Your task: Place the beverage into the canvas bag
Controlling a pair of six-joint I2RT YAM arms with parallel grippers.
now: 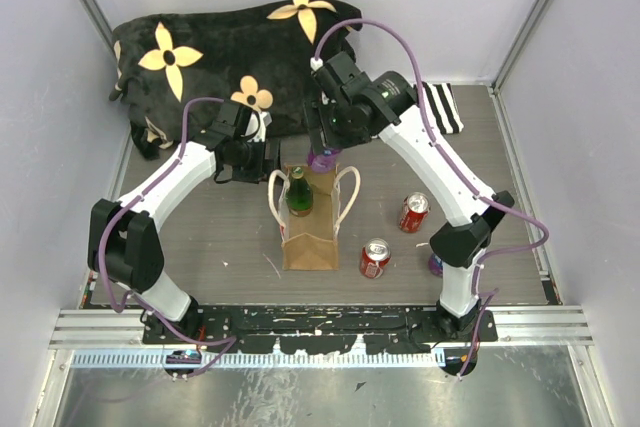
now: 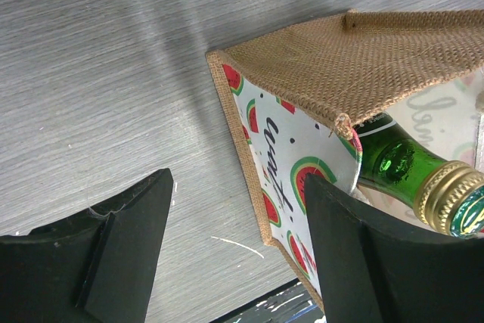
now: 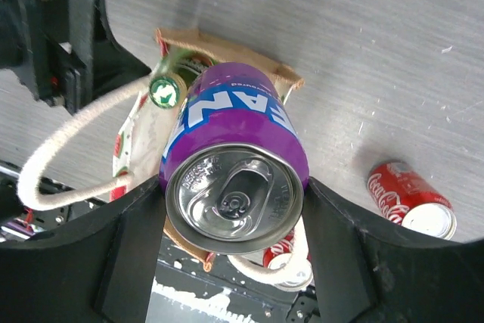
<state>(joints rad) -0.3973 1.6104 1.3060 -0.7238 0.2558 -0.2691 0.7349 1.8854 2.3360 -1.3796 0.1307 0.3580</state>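
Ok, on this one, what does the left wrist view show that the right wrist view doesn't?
Left wrist only: the script lettering on the watermelon-print lining, and the gold foil on the bottle's neck.
Right wrist only: the purple can clamped in the right tool over the bag, the cream loop handles, and a red cola can on the table.
Both: the canvas bag and the green bottle poking out of it.
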